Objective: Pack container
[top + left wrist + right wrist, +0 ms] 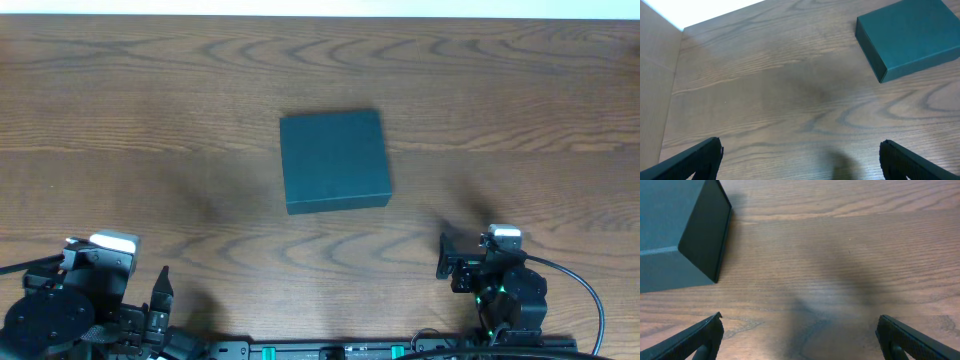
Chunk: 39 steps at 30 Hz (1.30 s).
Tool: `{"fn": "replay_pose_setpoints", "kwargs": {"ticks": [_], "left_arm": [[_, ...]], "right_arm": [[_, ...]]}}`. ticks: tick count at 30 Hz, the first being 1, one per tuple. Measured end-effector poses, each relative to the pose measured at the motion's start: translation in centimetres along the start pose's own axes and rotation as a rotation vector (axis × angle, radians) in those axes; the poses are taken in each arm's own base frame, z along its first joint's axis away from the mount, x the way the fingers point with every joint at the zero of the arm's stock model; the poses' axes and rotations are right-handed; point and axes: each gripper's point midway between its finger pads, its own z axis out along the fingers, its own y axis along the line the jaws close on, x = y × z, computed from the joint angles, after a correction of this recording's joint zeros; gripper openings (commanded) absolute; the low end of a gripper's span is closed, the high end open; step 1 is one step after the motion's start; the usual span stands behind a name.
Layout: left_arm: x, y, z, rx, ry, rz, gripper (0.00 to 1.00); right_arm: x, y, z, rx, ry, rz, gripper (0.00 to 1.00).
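A bare wooden worktop (150, 120) is carrying the container (333, 160), sitting closed at its centre. The left end effector (800, 160) and right end effector (800, 337) are hanging spread and empty along the near edge, apparently leaving the box unobstructed.

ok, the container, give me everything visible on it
The container is a dark teal-green, roughly square, shallow box with a matte, rigid look and crisp edges. It is closed and lies flat on the wooden table near the middle, turned slightly off the table's edges. No contents, label or latch show. Nothing touches it but the table: the left gripper and the right gripper are both open, well short of it.
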Motion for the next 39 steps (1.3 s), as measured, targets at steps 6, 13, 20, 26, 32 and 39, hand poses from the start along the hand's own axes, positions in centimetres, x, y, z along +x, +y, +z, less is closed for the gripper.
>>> {"fn": "replay_pose_setpoints", "kwargs": {"ticks": [6, 13, 20, 26, 32, 39], "left_arm": [[0.1, 0.2, -0.1, -0.008, -0.003, -0.008, 0.98], [0.1, 2.0, -2.1, -0.104, -0.157, -0.135, 0.99], [-2.3, 3.3, -1.0, -0.211, -0.423, -0.266, 0.98], [-2.7, 3.3, 4.4, -0.252, -0.495, -0.298, 0.98], [-1.5, 2.4, 10.2, -0.252, -0.481, -0.296, 0.98], [0.1, 1.6, 15.4, -0.254, -0.494, -0.299, 0.98]], "right_arm": [[0.0, 0.0, 0.0, 0.0, 0.0, 0.0, 0.99], [0.0, 0.0, 0.0, 0.0, -0.001, 0.0, 0.99], [0.0, 0.0, 0.0, 0.001, -0.001, 0.0, 0.99], [0.0, -0.1, 0.0, 0.003, -0.001, 0.0, 0.99], [0.0, -0.1, 0.0, 0.003, -0.001, 0.0, 0.99], [0.0, -0.1, 0.0, 0.003, -0.001, 0.0, 0.99]]}}
